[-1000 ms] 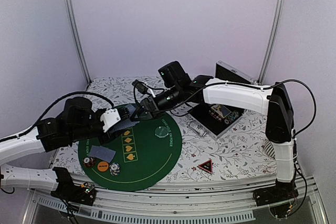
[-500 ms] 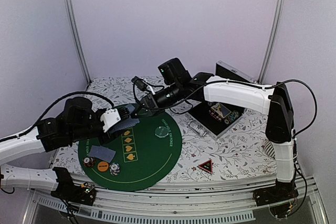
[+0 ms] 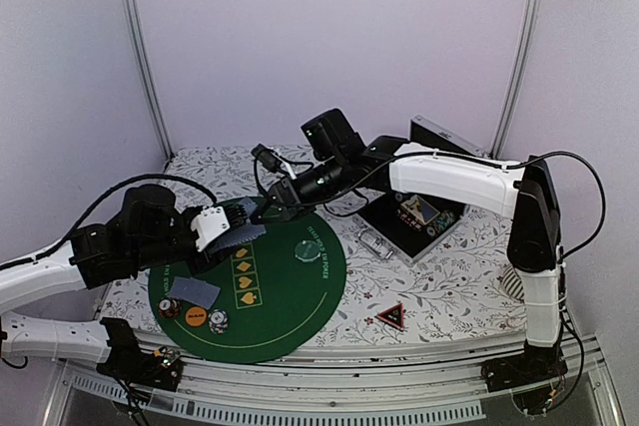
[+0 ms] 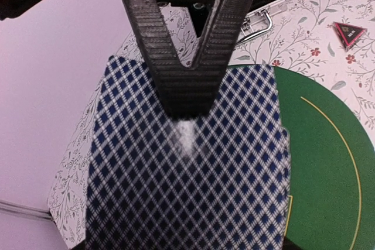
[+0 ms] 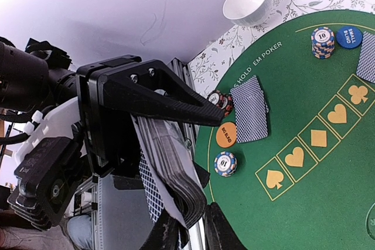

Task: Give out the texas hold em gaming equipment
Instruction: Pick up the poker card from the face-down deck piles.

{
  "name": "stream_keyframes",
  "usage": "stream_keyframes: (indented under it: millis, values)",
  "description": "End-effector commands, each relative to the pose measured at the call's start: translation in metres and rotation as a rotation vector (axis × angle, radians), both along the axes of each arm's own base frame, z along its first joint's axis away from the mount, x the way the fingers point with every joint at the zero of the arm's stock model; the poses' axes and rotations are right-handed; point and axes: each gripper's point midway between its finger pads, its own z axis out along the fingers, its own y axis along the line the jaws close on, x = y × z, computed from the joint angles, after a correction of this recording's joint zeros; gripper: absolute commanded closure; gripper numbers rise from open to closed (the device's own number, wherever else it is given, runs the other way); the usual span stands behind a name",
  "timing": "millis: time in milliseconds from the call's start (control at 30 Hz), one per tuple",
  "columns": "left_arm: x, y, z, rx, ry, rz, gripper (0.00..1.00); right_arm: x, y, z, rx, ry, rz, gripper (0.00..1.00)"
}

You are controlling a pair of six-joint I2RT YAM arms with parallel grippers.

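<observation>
Left wrist view: the left claw (image 4: 186,95) clamps the deck of playing cards (image 4: 187,180), fanned outward for picking. The right claw (image 5: 196,235), meeting it above the green mat (image 5: 328,215), pinches the deck's outer edge between its tips, presumably to draw a card.

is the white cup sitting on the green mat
No, the white cup stands on the flowered cloth, outside the edge of the green mat.
</observation>
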Motion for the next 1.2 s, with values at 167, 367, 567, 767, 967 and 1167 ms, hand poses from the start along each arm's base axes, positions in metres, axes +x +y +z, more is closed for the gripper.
stream_keyframes:
  millis: [167, 367, 567, 767, 967, 1167]
  values:
    - [0.001, -0.003, 0.01, -0.033, -0.02, -0.001, 0.44, 0.002, -0.007, 0.041, 0.048, -0.068, -0.031, 0.82]
    - [0.001, -0.003, 0.009, -0.034, -0.019, -0.001, 0.43, 0.005, -0.01, 0.046, 0.045, -0.091, -0.05, 0.75]
    - [0.001, -0.003, 0.009, -0.034, -0.019, 0.0, 0.43, 0.005, -0.008, 0.047, 0.047, -0.084, -0.043, 0.87]
    - [0.001, -0.003, 0.009, -0.033, -0.018, 0.001, 0.44, -0.001, -0.008, 0.049, 0.058, -0.069, -0.014, 0.98]
    - [0.002, -0.001, 0.009, -0.033, -0.02, 0.013, 0.43, 0.002, -0.018, 0.056, 0.059, -0.094, -0.029, 0.98]
    - [0.003, 0.0, 0.008, -0.03, -0.021, 0.023, 0.43, 0.003, -0.027, 0.062, 0.069, -0.107, -0.031, 0.98]
